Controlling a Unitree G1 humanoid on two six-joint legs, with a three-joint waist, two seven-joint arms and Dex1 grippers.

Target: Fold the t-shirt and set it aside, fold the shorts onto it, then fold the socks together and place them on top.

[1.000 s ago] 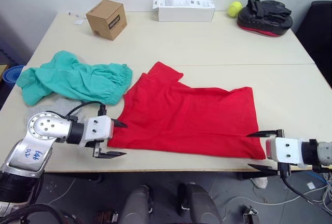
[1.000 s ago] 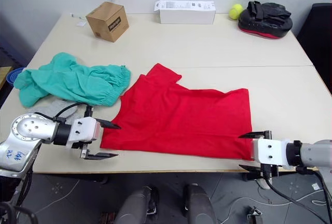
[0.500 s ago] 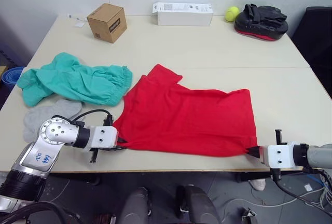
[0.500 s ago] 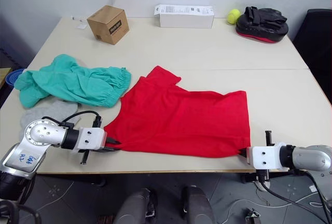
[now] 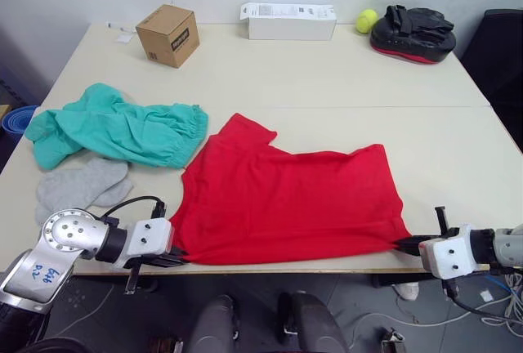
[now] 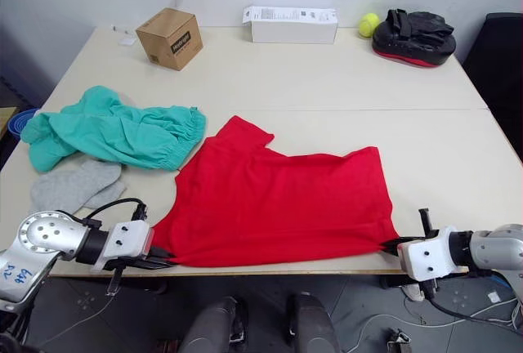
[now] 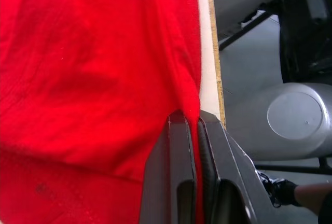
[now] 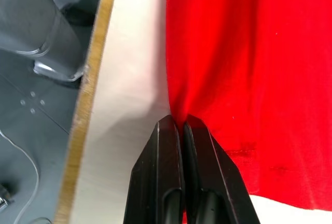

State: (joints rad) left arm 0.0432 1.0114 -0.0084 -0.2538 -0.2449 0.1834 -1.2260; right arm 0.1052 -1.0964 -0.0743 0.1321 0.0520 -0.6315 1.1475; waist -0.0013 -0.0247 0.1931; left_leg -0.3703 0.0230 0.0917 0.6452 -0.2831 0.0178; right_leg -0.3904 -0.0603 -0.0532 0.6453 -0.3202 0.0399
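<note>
We see the t-shirt [image 5: 286, 204] spread flat at the near edge of the tabletop [image 5: 327, 75], one long side lying along that edge. The left end effector [image 5: 173, 258] sits at the t-shirt's near left corner, its two black fingers [image 7: 179, 177] pressed together with red cloth pinched between them. The right end effector [image 5: 409, 244] sits at the t-shirt's near right corner, fingers [image 8: 168, 182] likewise closed on a fold of the cloth; the cloth puckers into a small ridge where each grip bites.

Just left of the t-shirt and a little farther back lie the shorts [image 5: 114, 131], bunched, their gathered end almost touching the t-shirt's sleeve. The socks [image 5: 78, 185] lie left of the t-shirt, nearer than the shorts and partly tucked under them; we think they overlap each other, though that is hard to make out.

Well beyond the t-shirt, along the far side of the tabletop, stand a cardboard box [image 5: 167, 34], a long white box [image 5: 288, 20], a yellow ball [image 5: 364, 20] and a black-and-red pad [image 5: 413, 32].
</note>
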